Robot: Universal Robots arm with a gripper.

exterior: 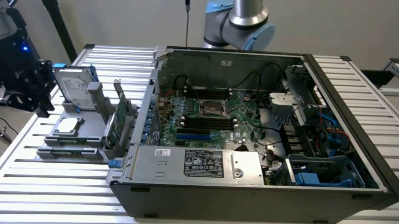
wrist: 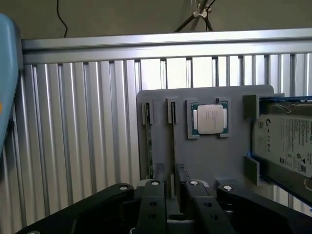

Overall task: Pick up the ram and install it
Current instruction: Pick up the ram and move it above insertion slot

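The ram (wrist: 173, 146) stands edge-on in a narrow slot of the grey parts holder (wrist: 209, 161), a thin stick beside the CPU (wrist: 209, 118). In the wrist view the black fingers (wrist: 158, 171) of my gripper (wrist: 170, 172) are open a small way. The ram's line runs into the gap between them, and nothing is gripped. In the exterior view the gripper (exterior: 28, 86) hangs at the far left, just beyond the holder (exterior: 74, 140) and apart from it. The open computer case (exterior: 249, 135) holds the motherboard with its black memory slots (exterior: 209, 123).
On the holder are a silver hard drive with blue rails (exterior: 74, 88) (wrist: 285, 144) and a taller green expansion card (exterior: 119, 119) (wrist: 148, 146). The case walls, cables and power supply (exterior: 199, 163) crowd the board. The ribbed metal table (exterior: 56, 196) spreads all around.
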